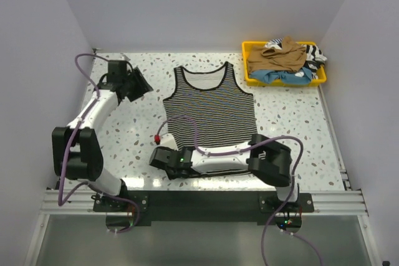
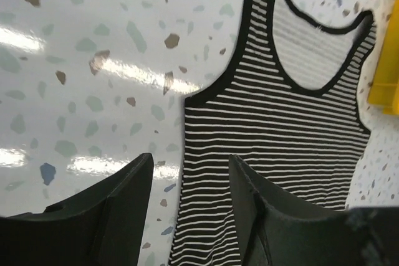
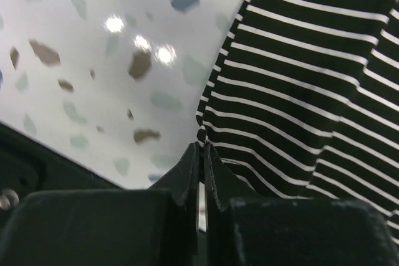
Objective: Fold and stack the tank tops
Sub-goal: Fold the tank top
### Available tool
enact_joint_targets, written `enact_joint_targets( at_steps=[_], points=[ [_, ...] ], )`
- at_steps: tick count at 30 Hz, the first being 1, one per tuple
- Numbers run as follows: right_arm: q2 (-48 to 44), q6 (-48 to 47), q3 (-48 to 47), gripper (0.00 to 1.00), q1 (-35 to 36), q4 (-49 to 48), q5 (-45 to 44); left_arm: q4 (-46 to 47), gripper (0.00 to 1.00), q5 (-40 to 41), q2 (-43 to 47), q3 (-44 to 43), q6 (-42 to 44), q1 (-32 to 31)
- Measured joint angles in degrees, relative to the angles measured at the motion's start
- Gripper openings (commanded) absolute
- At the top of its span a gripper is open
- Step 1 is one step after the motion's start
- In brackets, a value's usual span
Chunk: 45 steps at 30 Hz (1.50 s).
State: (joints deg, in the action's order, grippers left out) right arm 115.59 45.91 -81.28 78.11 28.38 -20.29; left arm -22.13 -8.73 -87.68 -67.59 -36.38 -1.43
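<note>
Barely begun: one top spread flat, nothing folded or stacked yet.

The glossy, speckled table (image 1: 124,147) looks hard and slick. On it the striped tank top (image 1: 209,113) lies flat, a thin soft knit in fine black-and-white bands with black binding at neck and armholes. One near hem corner is pinched in the closed right gripper (image 3: 201,154), and the rest runs away beyond its fingertips. Well away from both grippers, the yellow tray (image 1: 249,47) holds crumpled tops (image 1: 280,57) in tan, blue and stripes, all yet to be folded. The left gripper (image 2: 190,160) hangs parted and empty, the striped top's armhole edge just ahead of it.
</note>
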Motion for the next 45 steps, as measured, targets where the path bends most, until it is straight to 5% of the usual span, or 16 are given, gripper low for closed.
enact_joint_targets(
  at_steps=[8,22,28,35,45],
  points=[
    [-11.5,2.4,12.9,0.0,0.0,-4.0,3.6,4.8,0.5,0.0,-11.6,5.6,-1.6,-7.5],
    [-11.9,3.7,13.7,0.0,0.0,-4.7,4.6,13.1,0.44,-0.7,-18.5,5.4,-2.5,-7.6],
    [-11.9,3.6,12.3,0.0,0.0,-3.9,4.8,14.1,0.33,-0.4,-20.6,3.4,-2.6,-7.7],
    [-11.9,3.6,10.4,0.0,0.0,-2.7,4.8,14.0,0.01,1.6,-22.3,1.7,-2.3,-8.7],
    [-9.8,3.3,2.3,0.0,0.0,-1.9,6.6,8.6,0.0,9.6,-22.3,-1.8,-1.4,-9.1]
  ],
)
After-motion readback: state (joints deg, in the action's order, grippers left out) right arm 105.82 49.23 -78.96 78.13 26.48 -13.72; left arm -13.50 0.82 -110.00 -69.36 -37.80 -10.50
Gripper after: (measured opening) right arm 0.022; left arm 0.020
